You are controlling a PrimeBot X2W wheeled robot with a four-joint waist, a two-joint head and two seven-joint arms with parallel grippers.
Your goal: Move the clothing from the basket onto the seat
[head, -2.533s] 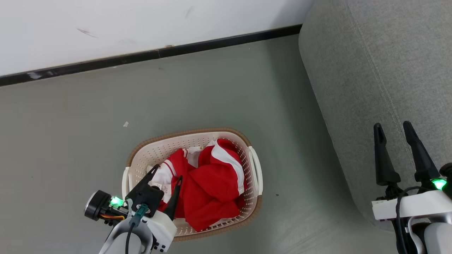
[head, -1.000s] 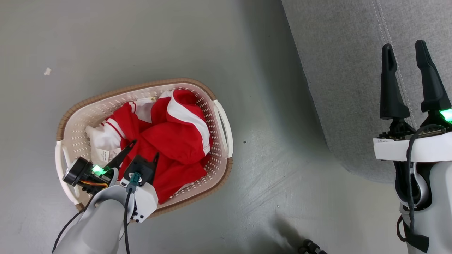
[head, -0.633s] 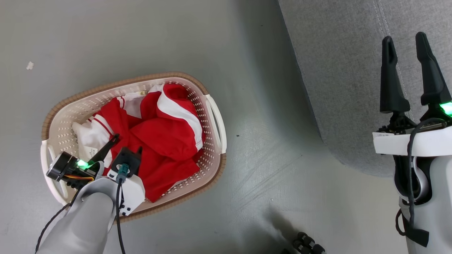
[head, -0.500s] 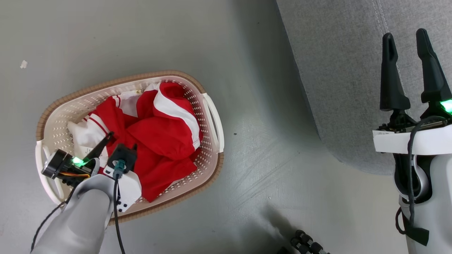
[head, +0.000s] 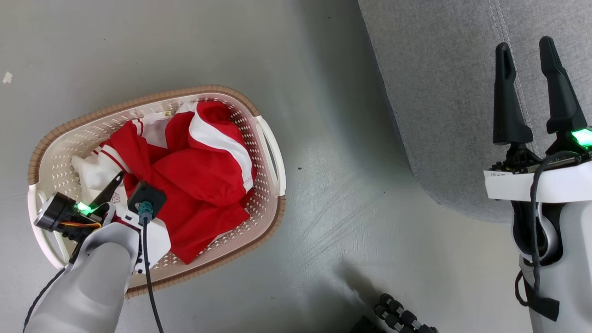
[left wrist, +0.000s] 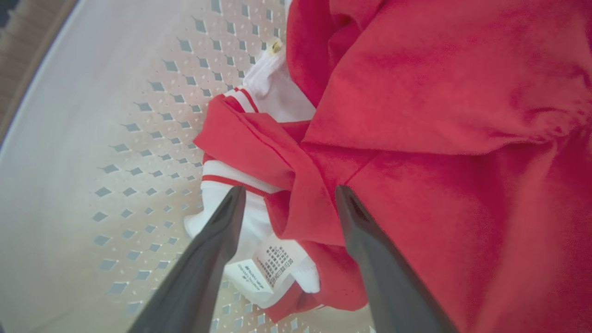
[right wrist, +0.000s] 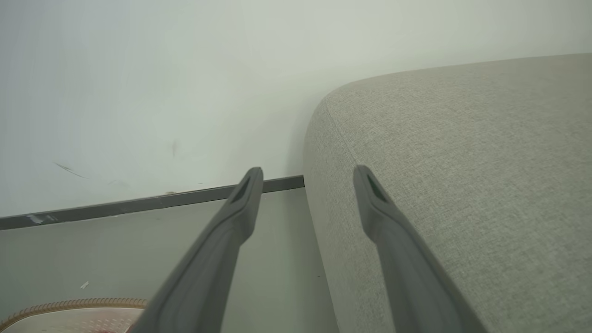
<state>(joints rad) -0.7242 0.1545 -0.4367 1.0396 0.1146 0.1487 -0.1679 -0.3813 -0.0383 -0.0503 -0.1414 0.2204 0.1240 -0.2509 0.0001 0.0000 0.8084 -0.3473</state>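
Note:
The basket (head: 138, 99), cream with a brown rim, stands on the floor at the left. Inside it the clothing (head: 199, 171) lies bunched, red with white panels and striped cuffs. My left gripper (head: 134, 182) reaches down into the basket and is open. In the left wrist view its fingers straddle a red fold (left wrist: 290, 192) beside a white cuff with a care label (left wrist: 273, 259), against the perforated basket wall (left wrist: 92, 138). My right gripper (head: 523, 44) hangs open and empty over the edge of the grey seat (head: 439, 92). In the right wrist view the open right gripper (right wrist: 309, 170) points along the seat (right wrist: 462, 162).
Grey floor (head: 323, 208) separates basket and seat. A dark ribbed object (head: 402, 319) lies at the bottom edge. A white scrap (head: 7, 77) lies far left. The right wrist view has a white wall, a dark baseboard (right wrist: 138, 203) and a piece of basket rim (right wrist: 69, 305).
The head camera has swung, sliding the whole scene left. My left gripper has sunk lower into the basket onto the clothing, staying open. The right gripper has moved sideways and a little lower.

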